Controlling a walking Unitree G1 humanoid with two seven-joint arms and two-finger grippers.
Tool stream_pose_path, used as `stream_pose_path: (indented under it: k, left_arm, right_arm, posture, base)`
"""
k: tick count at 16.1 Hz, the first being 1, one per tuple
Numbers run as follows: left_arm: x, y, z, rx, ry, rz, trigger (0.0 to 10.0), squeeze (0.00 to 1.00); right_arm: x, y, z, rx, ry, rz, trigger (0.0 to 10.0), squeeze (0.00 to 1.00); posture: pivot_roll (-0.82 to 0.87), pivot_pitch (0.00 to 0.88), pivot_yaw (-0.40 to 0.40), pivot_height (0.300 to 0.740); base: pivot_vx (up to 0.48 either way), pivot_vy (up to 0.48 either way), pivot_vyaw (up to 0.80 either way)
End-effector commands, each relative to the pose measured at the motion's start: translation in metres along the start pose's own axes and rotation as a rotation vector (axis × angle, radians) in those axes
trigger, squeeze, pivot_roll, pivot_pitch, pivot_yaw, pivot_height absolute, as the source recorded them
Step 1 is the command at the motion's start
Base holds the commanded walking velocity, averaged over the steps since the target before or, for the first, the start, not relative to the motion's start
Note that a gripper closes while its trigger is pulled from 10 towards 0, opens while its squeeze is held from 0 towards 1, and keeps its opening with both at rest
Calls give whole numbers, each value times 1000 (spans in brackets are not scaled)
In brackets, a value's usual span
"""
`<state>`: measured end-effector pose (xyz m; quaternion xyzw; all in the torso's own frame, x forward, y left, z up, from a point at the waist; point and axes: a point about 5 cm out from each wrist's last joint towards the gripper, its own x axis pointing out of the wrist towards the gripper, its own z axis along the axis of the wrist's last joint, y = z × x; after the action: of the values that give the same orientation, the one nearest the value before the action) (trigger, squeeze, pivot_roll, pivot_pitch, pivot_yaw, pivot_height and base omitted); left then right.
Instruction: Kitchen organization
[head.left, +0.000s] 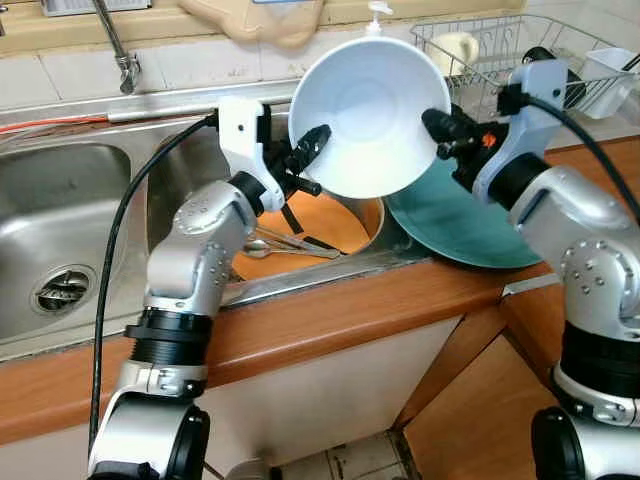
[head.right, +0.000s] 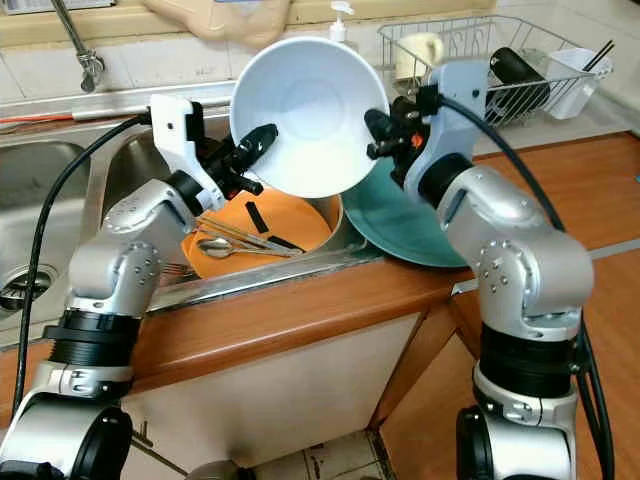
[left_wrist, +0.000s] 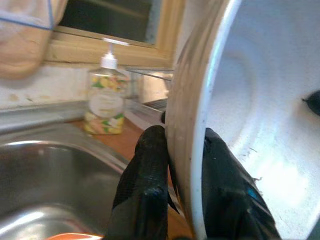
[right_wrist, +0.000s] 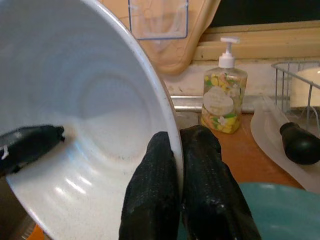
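A white bowl (head.left: 368, 112) hangs tilted above the sink, its inside facing me. My left gripper (head.left: 312, 158) is shut on its left rim, one finger (left_wrist: 145, 185) outside and one inside the bowl (left_wrist: 255, 100). My right gripper (head.left: 438, 132) is shut on the opposite rim, pinching the bowl (right_wrist: 85, 115) between both fingers (right_wrist: 155, 195). Below lies an orange plate (head.left: 322, 222) in the right sink basin with a spoon and other cutlery (head.left: 290, 243) on it. A teal plate (head.left: 455, 222) leans at the counter edge under my right arm.
A wire dish rack (head.left: 505, 55) with a cup and a white container stands at the back right. A soap dispenser (right_wrist: 223, 100) sits by the wall. The faucet (head.left: 118, 45) rises at the back left over the left basin (head.left: 60, 230). The wooden counter edge (head.left: 330, 315) runs in front.
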<state>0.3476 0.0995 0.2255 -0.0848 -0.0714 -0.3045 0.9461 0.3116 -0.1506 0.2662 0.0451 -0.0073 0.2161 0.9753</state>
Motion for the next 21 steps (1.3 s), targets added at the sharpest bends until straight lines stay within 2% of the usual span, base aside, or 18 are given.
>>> stream_pose_path:
  k: [1, 6, 7, 8, 9, 10, 11, 12, 14, 15, 16, 19, 20, 21]
  left_arm:
    - [4, -4, 1, 44, 7, 0, 0, 0]
    - [9, -14, 0, 129, -21, 30, 0, 0]
    - [9, -15, 2, 145, -34, 30, 0, 0]
    - [9, -15, 2, 145, -36, 29, 0, 0]
    - [9, -16, 3, 143, -48, 28, 0, 0]
    - [9, -16, 3, 142, -52, 30, 0, 0]
    - [8, -14, 4, 125, -59, 41, 0, 0]
    - [7, -11, 5, 111, -68, 57, 0, 0]
    - [3, -4, 7, 99, -78, 90, 0, 0]
    - [2, 0, 8, 93, -83, 103, 0, 0]
    - [0, 7, 10, 93, -88, 131, 0, 0]
    - [-8, 32, 10, 139, -59, 265, 0, 0]
    - [-12, 44, 6, 181, -17, 335, 0, 0]
    - [-14, 49, 3, 200, 11, 352, 0, 0]
  right_arm:
    - [-2, 8, 12, -28, -65, 27, 0, 0]
    - [0, 11, 9, -43, -52, 26, 235, 0]
    - [1, 11, 8, -44, -47, 27, 1843, 0]
    - [1, 12, 7, -47, -44, 28, 3961, 0]
    - [2, 12, 6, -57, -33, 29, 10000, 0]
    - [3, 12, 5, -63, -26, 18, 10000, 0]
    - [3, 12, 4, -53, -22, 22, 10000, 812]
    - [4, 13, 4, -49, -22, 34, 10000, 1000]
    - [3, 15, 2, -99, -4, 45, 10000, 1000]
    - [3, 16, 0, -118, 7, 54, 10000, 953]
    - [1, 19, -3, -153, 27, 84, 10000, 0]
    - [-5, 31, -16, -241, 101, 185, 10000, 0]
    - [-7, 33, -21, -269, 130, 202, 10000, 0]
    - [-8, 33, -25, -282, 153, 203, 10000, 0]
  posture:
    - [-88, 0, 41, 740]
    - [-87, 0, 39, 740]
    - [-87, 0, 39, 740]
    - [-83, 0, 36, 740]
    - [-83, 0, 36, 740]
    - [-80, 0, 33, 740]
    - [-80, 0, 33, 740]
    - [-76, 0, 34, 740]
    - [-74, 0, 35, 740]
    - [-74, 0, 36, 740]
    - [-75, 0, 36, 740]
    - [-82, 0, 40, 740]
    - [-83, 0, 40, 740]
    - [-83, 0, 38, 740]
  base:
    - [0, 0, 0]
    - [0, 0, 0]
    - [0, 0, 0]
    - [0, 0, 0]
    - [0, 0, 0]
    - [0, 0, 0]
    - [0, 0, 0]
    - [0, 0, 0]
    - [0, 0, 0]
    - [0, 0, 0]
    - [0, 0, 0]
    - [0, 0, 0]
    - [0, 0, 0]
    - [0, 0, 0]
